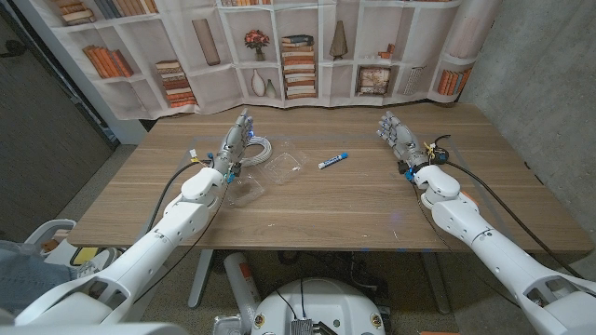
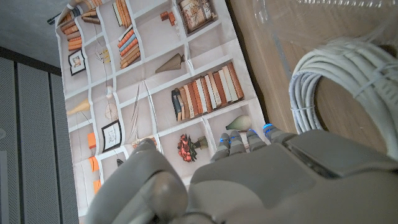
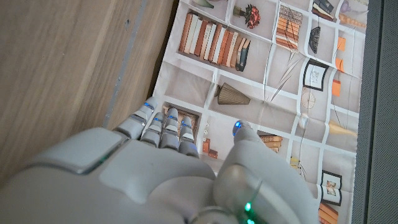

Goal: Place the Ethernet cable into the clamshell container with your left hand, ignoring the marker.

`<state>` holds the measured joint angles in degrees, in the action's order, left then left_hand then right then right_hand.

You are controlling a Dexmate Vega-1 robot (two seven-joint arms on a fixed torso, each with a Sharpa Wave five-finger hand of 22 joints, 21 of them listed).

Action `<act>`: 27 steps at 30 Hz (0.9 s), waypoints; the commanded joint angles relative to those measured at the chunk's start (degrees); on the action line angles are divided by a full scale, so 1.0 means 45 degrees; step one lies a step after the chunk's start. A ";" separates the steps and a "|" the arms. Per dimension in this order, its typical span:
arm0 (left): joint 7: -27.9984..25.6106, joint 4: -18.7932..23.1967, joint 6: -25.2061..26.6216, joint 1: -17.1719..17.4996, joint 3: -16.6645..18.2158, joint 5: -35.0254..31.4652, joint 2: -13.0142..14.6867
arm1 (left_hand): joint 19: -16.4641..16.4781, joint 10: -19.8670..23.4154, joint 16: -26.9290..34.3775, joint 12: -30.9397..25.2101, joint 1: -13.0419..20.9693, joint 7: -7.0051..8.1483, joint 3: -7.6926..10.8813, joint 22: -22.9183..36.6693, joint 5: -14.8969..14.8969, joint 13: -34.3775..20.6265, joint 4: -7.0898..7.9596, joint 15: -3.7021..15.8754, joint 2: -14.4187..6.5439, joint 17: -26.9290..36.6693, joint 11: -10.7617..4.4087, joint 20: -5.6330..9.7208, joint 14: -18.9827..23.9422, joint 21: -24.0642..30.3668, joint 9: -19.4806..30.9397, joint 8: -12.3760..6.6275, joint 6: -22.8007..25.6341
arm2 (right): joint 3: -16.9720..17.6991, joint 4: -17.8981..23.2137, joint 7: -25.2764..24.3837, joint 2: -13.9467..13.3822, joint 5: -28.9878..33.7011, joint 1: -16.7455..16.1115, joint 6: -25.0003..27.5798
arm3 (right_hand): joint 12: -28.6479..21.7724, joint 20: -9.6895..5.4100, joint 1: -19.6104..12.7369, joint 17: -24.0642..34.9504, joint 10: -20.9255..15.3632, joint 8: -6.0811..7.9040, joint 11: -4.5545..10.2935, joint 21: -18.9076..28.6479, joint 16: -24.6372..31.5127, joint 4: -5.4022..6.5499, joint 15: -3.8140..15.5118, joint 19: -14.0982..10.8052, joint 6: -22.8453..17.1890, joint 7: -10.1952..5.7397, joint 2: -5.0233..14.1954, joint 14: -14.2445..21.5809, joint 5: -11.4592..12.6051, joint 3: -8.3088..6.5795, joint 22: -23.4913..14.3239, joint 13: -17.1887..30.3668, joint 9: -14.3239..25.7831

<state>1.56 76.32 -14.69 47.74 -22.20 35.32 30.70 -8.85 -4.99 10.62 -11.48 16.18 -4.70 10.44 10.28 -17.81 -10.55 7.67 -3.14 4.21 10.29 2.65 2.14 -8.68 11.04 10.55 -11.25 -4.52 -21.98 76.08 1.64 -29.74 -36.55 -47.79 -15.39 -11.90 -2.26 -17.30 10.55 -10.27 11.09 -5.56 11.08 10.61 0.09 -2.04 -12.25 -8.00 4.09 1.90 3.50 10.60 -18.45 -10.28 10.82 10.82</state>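
On the wooden table [image 1: 354,219], nearest the robot, the clear clamshell [image 1: 270,177] lies open, one half close by the left forearm and the other half farther out toward the middle. A blue-and-white marker [image 1: 332,160] lies to the right of that farther half, apart from it and well clear of both hands. The left hand [image 1: 236,141] stands on the left side of the table with its fingers [image 1: 244,121] stretched out straight and holding nothing, pointing toward the far edge. The coiled white cable [image 1: 259,147] lies just to the right of that hand, between it and the clamshell's farther half (from the head view the coil looks very close to the fingers, but whether they touch it cannot be told). In the left wrist view the cable [image 2: 339,81] sits beside the hand [image 2: 249,180], alongside the fingertips [image 2: 249,138] and not between them, with a clear edge of the clamshell [image 2: 323,12] beyond it. The right hand [image 1: 399,138] stands far off on the right side, fingers extended and empty; the right wrist view shows that hand [image 3: 155,174] above bare table. Behind the table hangs a backdrop [image 1: 279,46] printed with bookshelves.
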 commanded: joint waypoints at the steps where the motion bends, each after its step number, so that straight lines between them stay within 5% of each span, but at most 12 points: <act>1: -0.0162 0.0738 0.0576 -0.0034 -0.0235 -0.0470 0.0476 | -0.0098 -0.0113 0.0053 -0.0059 0.0154 -0.0084 0.0078 0.0043 -0.0081 -0.0056 -0.0007 0.0024 -0.0029 0.0037 0.0000 -0.0003 -0.0101 0.0070 0.0056 -0.0074 0.0031 | -0.0193 0.0331 0.0015 -0.0107 0.0275 0.0120 0.0213 | -0.0088 -0.0184 -0.0114 0.0043 -0.0127 0.0061 -0.0002 0.0089 0.0059 -0.0015 0.0023 -0.0084 -0.0082 0.0024 0.0017 0.0139 0.0078 -0.0059 -0.0051 0.0031 0.0040; 6: -0.0325 0.1082 0.0829 0.0119 -0.0210 -0.0477 0.0623 | -0.0088 -0.0073 0.0069 -0.0074 0.0167 -0.0082 0.0069 0.0042 -0.0104 -0.0055 -0.0021 0.0007 -0.0045 0.0035 0.0005 -0.0030 -0.0045 0.0078 0.0054 -0.0087 0.0078 | -0.0152 0.0313 -0.0068 -0.0007 0.0219 0.0075 0.0126 | -0.0089 -0.0176 -0.0111 0.0042 -0.0125 0.0061 -0.0004 0.0092 0.0062 -0.0031 0.0021 -0.0086 -0.0090 0.0021 0.0020 0.0148 0.0071 -0.0042 -0.0053 0.0029 0.0038; 10: -0.0589 0.1479 0.1299 0.0190 -0.0257 -0.0646 0.0886 | 0.0579 0.1006 0.0323 -0.0416 0.0345 -0.0092 0.0077 0.0041 -0.0285 -0.0065 -0.0130 0.0047 -0.0314 0.0032 -0.0041 -0.0602 0.0988 0.0315 0.0055 -0.0298 0.0828 | -0.0155 0.0279 -0.0040 -0.0036 0.0233 0.0020 0.0088 | -0.0094 -0.0178 -0.0109 0.0042 -0.0136 0.0070 -0.0004 0.0094 0.0062 -0.0041 0.0022 -0.0086 -0.0117 0.0030 0.0024 0.0148 0.0066 -0.0031 -0.0054 0.0028 0.0037; 27: -0.0639 0.2217 0.0971 0.0835 0.0289 -0.0613 0.1577 | 0.0939 0.1274 0.0269 -0.0423 0.0598 -0.0156 0.0174 0.0034 -0.0359 -0.0070 -0.0243 -0.0001 -0.0591 0.0028 0.0016 -0.0182 0.1209 0.0384 0.0058 -0.0339 0.1158 | -0.0244 0.0180 0.0128 0.0010 0.0215 0.0037 0.0079 | -0.0114 -0.0184 -0.0103 0.0043 -0.0184 0.0082 0.0012 0.0108 0.0078 -0.0079 0.0015 -0.0112 -0.0170 0.0027 0.0054 0.0195 0.0053 0.0010 -0.0058 0.0022 0.0033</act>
<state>-1.35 84.66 -9.52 50.02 -22.24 32.80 35.83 -4.71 0.19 11.72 -12.98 18.44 -5.11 11.16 10.27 -19.13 -10.81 6.94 -3.18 1.94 10.27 2.47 0.90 -3.73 12.53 10.54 -12.36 0.23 -22.69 77.25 1.74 -29.97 -35.65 -47.81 -15.03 -11.89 -2.25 -17.30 10.54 -10.67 11.09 -5.53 11.07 10.61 0.08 -2.04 -12.24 -8.21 4.31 1.91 3.91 10.59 -18.43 -10.27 10.80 10.80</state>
